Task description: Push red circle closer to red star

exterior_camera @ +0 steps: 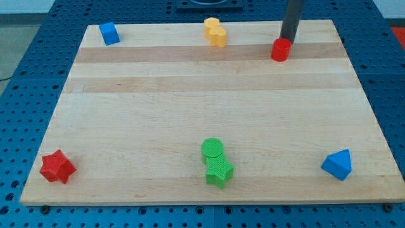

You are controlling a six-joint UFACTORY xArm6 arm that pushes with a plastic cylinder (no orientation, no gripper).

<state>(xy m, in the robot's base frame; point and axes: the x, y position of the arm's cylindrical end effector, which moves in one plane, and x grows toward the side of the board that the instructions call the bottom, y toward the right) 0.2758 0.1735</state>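
Red circle [281, 49] near view's top right of counter [209, 107]. Red star [57, 167] at view's bottom left corner, well apart; nearly full diagonal between them.

Tip [288, 42] just behind circle, on its upper-right side, touching or nearly so; contact not resolvable. No gripper on rig, plain rod only, so nothing to spread or pinch.

Other blocks: blue cube [109, 33] top left, yellow block [215, 31] top centre (shape unclear, lobed), green circle [212, 149] touching green star [219, 172] bottom centre, blue wedge-like block [336, 165] bottom right.

Step in hand (judged): start of push, circle not yet closer to star.

How to do well:
- Keep tip on side of circle opposite star, i.e. upper right; push line thru circle centre twd bottom left.
- Round block likely to slip off rod if contact off-centre; short strokes, re-centre betw. pushes.
- Direct diagonal appears to pass above and left of green pair; keep path on that side to avoid nudging them.
- Slow near star so as not to knock it off counter edge.
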